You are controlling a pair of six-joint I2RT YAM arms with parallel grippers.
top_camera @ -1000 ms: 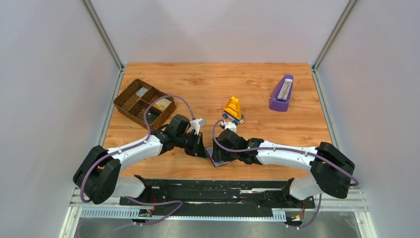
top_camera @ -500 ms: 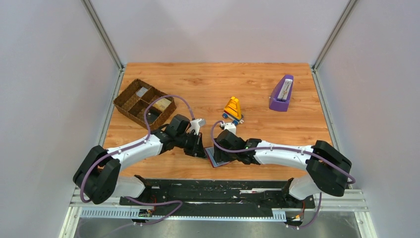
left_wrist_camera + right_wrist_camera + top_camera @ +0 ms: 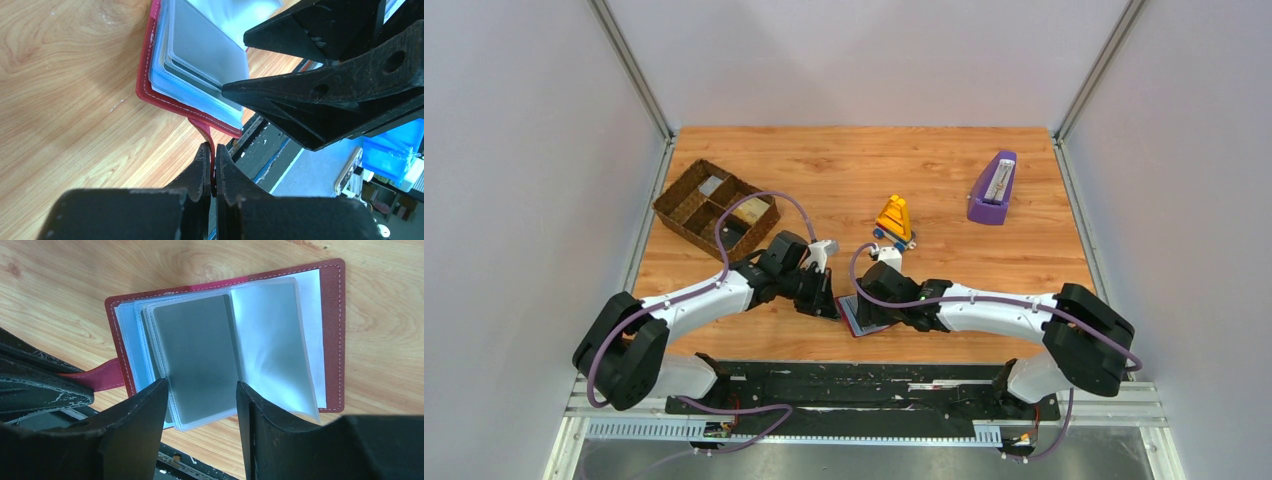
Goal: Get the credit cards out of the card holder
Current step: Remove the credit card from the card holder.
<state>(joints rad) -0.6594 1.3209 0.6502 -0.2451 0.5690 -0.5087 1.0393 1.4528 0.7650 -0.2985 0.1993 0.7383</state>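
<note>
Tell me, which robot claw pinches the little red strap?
The left gripper, shut on the snap tab of the card holder. The right gripper stands open over the plastic sleeves.

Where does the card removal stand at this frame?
Done: the card holder lies open on the table, sleeves fanned. In hand: the left gripper is shut on the snap tab, holding it, while the right gripper stands open with a finger either side of the grey card, not yet closed on it. Left: pulling that card out, then any others; no loose card shows beside the holder.
</note>
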